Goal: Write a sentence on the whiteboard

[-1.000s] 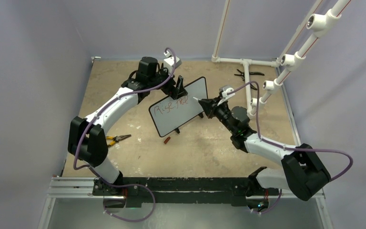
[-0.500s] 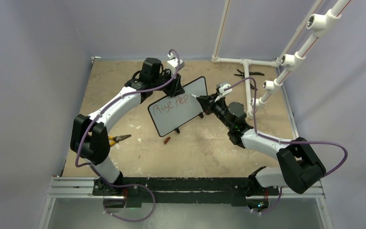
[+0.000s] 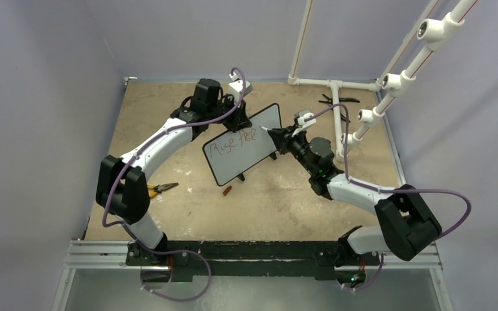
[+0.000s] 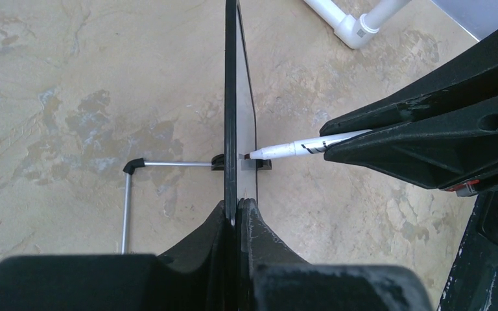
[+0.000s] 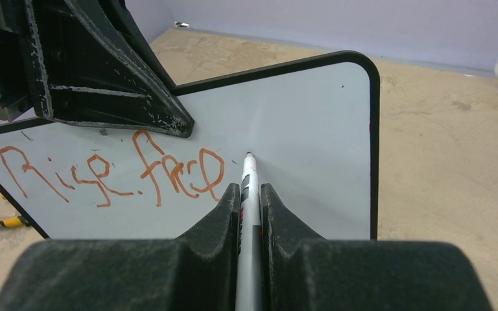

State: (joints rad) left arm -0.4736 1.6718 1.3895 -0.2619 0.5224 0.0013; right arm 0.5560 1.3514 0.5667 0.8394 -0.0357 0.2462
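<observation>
The whiteboard (image 3: 246, 152) stands tilted on its feet mid-table, black-framed, with red handwritten words of the sentence (image 3: 232, 140) in one line across its upper left. My left gripper (image 3: 242, 120) is shut on the board's top edge; in the left wrist view the board (image 4: 231, 97) runs edge-on between the closed fingers (image 4: 254, 223). My right gripper (image 3: 280, 138) is shut on a white marker (image 5: 247, 178). The marker's tip touches the white surface (image 5: 311, 142) just right of the last red word (image 5: 181, 172).
Yellow-handled pliers (image 3: 159, 189) lie left of the board and a small reddish cap (image 3: 227, 190) lies in front of it. Black pliers (image 3: 337, 100) and a white pipe frame (image 3: 336, 116) stand at the back right. A wire stand (image 4: 128, 194) props the board from behind.
My left gripper has closed onto the board's top edge. My right arm has moved the marker slightly up and left, against the board.
</observation>
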